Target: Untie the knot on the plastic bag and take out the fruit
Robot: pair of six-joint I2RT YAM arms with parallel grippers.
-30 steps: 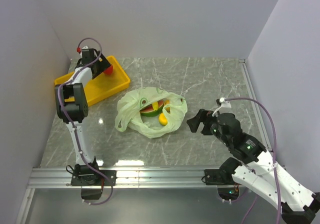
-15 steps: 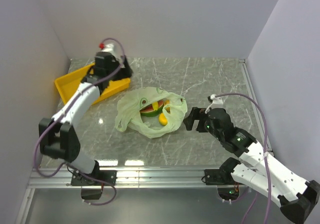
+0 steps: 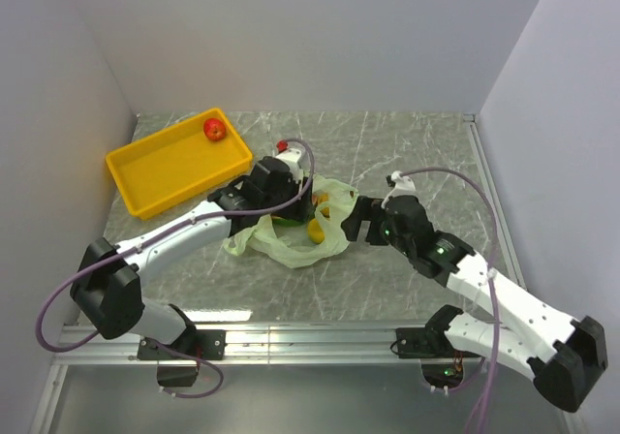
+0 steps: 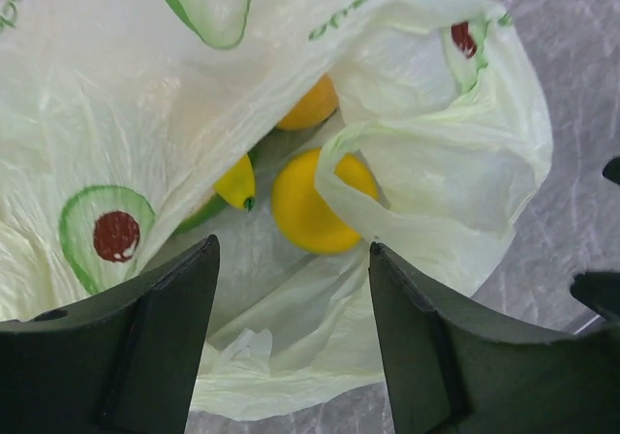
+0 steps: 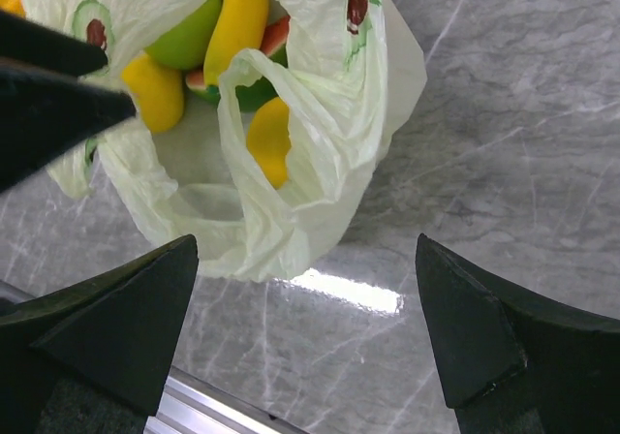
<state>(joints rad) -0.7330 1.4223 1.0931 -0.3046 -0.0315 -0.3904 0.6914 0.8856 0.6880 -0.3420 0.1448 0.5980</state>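
The pale green plastic bag [image 3: 286,248] lies open mid-table, its handle loops loose; no tied knot shows. Inside are a round yellow fruit [image 4: 308,208], an orange fruit [image 4: 312,107], a banana [image 5: 238,19], a green apple [image 5: 190,35] and a red watermelon slice [image 5: 277,34]. My left gripper [image 3: 296,201] hangs open and empty over the bag's mouth [image 4: 293,250], a little above the yellow fruit. My right gripper [image 3: 352,223] is open and empty just right of the bag [image 5: 305,250], its jaws wide over the bag's near edge. A red apple [image 3: 214,129] lies in the yellow tray [image 3: 165,168].
The yellow tray stands at the back left by the left wall. Grey walls close in the left, back and right. An aluminium rail [image 3: 310,337] runs along the table's near edge. The left gripper's dark finger [image 5: 48,95] shows in the right wrist view.
My left arm has swung from the yellow tray to over the bag's mouth, leaving the red apple in the tray. My right gripper has moved left, closer to the bag.
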